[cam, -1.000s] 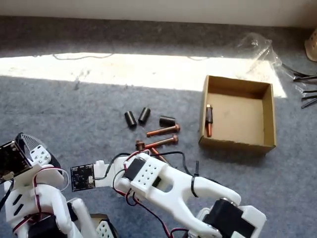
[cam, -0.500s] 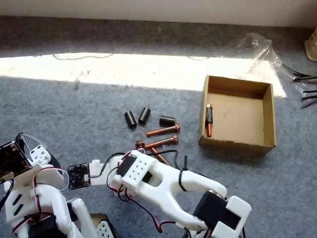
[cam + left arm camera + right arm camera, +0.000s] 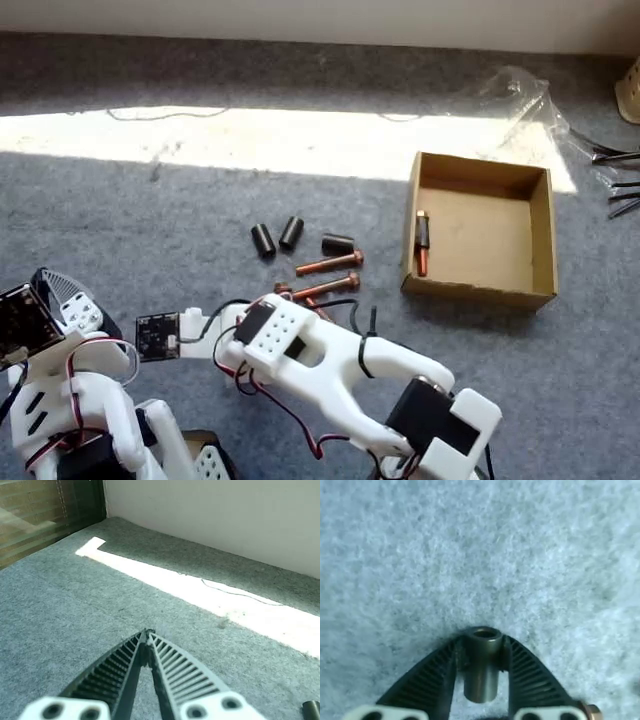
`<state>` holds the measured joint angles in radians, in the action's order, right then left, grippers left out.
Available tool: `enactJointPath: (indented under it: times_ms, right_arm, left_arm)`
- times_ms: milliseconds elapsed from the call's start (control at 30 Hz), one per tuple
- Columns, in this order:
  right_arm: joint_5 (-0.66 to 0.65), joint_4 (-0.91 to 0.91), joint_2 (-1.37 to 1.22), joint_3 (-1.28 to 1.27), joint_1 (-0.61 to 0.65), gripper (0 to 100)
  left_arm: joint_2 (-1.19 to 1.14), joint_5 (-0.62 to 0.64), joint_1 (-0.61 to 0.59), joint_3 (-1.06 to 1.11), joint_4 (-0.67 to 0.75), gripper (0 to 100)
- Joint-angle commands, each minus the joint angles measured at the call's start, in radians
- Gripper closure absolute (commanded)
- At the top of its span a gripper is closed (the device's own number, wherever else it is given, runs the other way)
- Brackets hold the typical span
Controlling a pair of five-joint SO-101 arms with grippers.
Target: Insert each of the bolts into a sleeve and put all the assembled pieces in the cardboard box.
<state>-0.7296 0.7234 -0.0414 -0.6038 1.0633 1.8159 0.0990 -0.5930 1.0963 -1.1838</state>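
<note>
Down near the front edge of the carpet (image 3: 150, 250), a sleeve (image 3: 481, 672) is being gripped by the right gripper (image 3: 482, 641), pinched across its body with the open bore pointing out past the tips. It's a short rigid tube, so it can likely be squeezed firmly without getting crushed. The smooth round wall looks like it could be rolled or twisted between the ribbed fingers (image 3: 440, 670) if a bolt gets pushed in off-axis, though. Probably light too. The left gripper (image 3: 148, 634) is closed on nothing, tips touching, held over bare carpet.

Toward the middle of the carpet three loose sleeves (image 3: 291, 232) are laid in a rough row, with the copper-coloured bolts (image 3: 328, 263) just in front of them. Those bolts are judged stiff and a bit heavier. They're best grabbed on the shank close to the head, so the free end is left bare for the bore.

One assembled piece (image 3: 421, 240) is already lying inside the cardboard box (image 3: 478, 292), against the wall nearest the bolts, and the box is sat toward the right edge of the carpet
</note>
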Motion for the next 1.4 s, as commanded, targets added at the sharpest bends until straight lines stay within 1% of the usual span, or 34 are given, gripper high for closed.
enactJointPath:
  times_ms: [0, 167, 333, 400, 600, 800, 867, 1100, 1233, 1367]
  right_arm:
    - [0.011, -0.021, 0.004, 0.056, -0.050, 99.5]
    - [0.012, -0.019, 0.007, 0.061, -0.114, 99.4]
    - [0.109, 0.002, 0.022, 0.116, -0.174, 99.4]
    - [0.140, 0.070, 0.045, 0.159, -0.194, 99.4]
    - [0.287, 0.269, 0.120, 0.308, -0.286, 99.4]
    - [0.342, 0.473, 0.128, 0.450, -0.414, 99.4]
    - [0.342, 0.510, 0.128, 0.475, -0.453, 99.4]
    - [0.342, 0.510, 0.127, 0.483, -0.593, 99.4]
    - [0.342, 0.509, 0.127, 0.483, -0.644, 99.4]
    - [0.342, 0.446, 0.125, 0.478, -0.696, 99.4]
  left_arm:
    - [-0.001, 0.002, -0.002, -0.038, 0.002, 99]
    - [-0.001, 0.002, -0.001, -0.038, 0.002, 99]
    - [-0.001, 0.002, -0.001, -0.036, 0.002, 99]
    - [-0.001, 0.002, -0.001, -0.036, 0.002, 99]
    - [-0.001, 0.002, -0.001, -0.036, 0.000, 99]
    - [-0.001, 0.002, 0.001, -0.035, 0.000, 99]
    - [-0.001, 0.002, 0.001, -0.035, 0.000, 99]
    - [-0.001, 0.002, 0.001, -0.035, 0.000, 99]
    - [-0.001, 0.002, 0.001, -0.035, 0.000, 99]
    - [-0.001, 0.002, 0.001, -0.033, 0.000, 99]
